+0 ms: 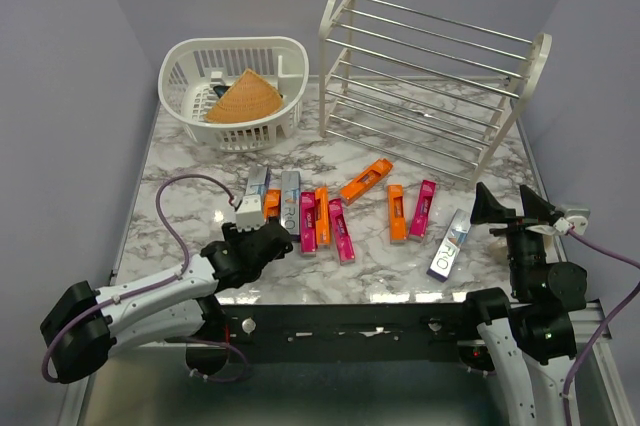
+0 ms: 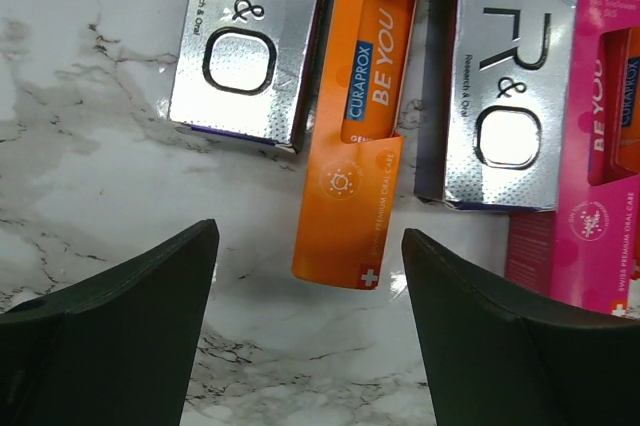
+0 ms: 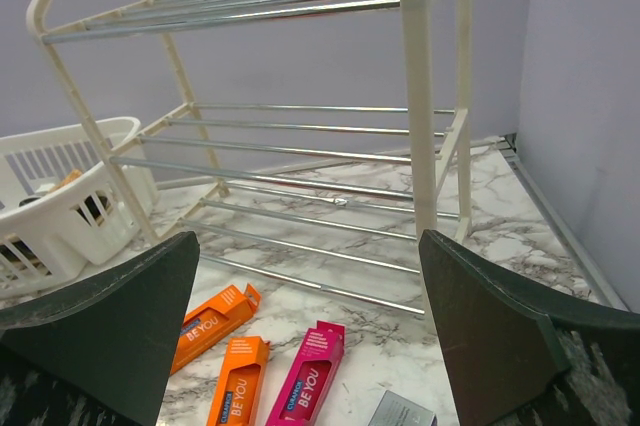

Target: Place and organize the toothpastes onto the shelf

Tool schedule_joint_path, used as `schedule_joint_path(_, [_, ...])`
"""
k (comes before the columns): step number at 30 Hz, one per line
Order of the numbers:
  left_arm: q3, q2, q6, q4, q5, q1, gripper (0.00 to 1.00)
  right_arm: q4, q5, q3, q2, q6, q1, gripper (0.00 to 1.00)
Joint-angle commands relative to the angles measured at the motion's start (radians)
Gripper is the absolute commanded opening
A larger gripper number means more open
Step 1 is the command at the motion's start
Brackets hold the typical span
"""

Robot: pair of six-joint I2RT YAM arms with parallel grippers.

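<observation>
Toothpastes [image 1: 308,223] lie flat in a loose row across the near half of the marble tabletop [image 1: 185,161], the nearest just in front of the shelf [image 1: 540,54], which stands upright at the far right. At the row's left end an orange carton [image 2: 355,136] lies between two silver cartons [image 2: 250,46], with a pink carton [image 2: 590,196] further right. The left gripper [image 2: 308,236] hovers low over the orange carton's near end, fingers apart, straddling it without contact. The right gripper [image 3: 308,241] is raised facing the shelf, fingers spread wide and holding nothing. A white basket [image 1: 180,56] at the far left holds a woven cone [image 1: 245,98].
</observation>
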Motion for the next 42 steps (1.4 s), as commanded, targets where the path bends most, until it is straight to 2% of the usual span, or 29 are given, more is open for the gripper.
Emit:
schedule_joint_path(1, [-0.079, -0.026, -0.04, 0.114, -0.067, -0.007, 0.78, -0.031, -0.011, 0.029, -0.283, 0.007, 0.005, 1.0])
schedule_joint_path(7, [-0.082, -0.022, -0.034, 0.148, -0.066, -0.009, 0.73, -0.032, -0.012, 0.029, -0.283, 0.006, 0.005, 1.0])
schedule_joint_path(14, [-0.047, 0.072, -0.014, 0.158, -0.055, -0.009, 0.7, -0.031, -0.008, 0.029, -0.283, 0.006, 0.007, 1.0])
schedule_joint_path(19, [-0.037, 0.101, -0.022, 0.161, -0.05, -0.012, 0.65, -0.032, -0.006, 0.029, -0.283, 0.006, 0.007, 1.0])
schedule_joint_path(22, [-0.04, 0.104, -0.02, 0.174, -0.043, -0.013, 0.56, -0.033, -0.008, 0.031, -0.283, 0.006, 0.007, 1.0])
schedule_joint_path(25, [-0.043, 0.104, -0.022, 0.182, -0.035, -0.016, 0.54, -0.034, -0.008, 0.031, -0.282, 0.006, 0.007, 1.0])
schedule_joint_path(32, [-0.03, 0.063, -0.025, 0.164, -0.013, -0.03, 0.39, -0.034, -0.008, 0.031, -0.283, 0.006, 0.007, 1.0])
schedule_joint_path(42, [0.035, -0.063, -0.006, 0.023, -0.004, -0.035, 0.39, -0.037, -0.006, 0.032, -0.283, 0.007, 0.007, 1.0])
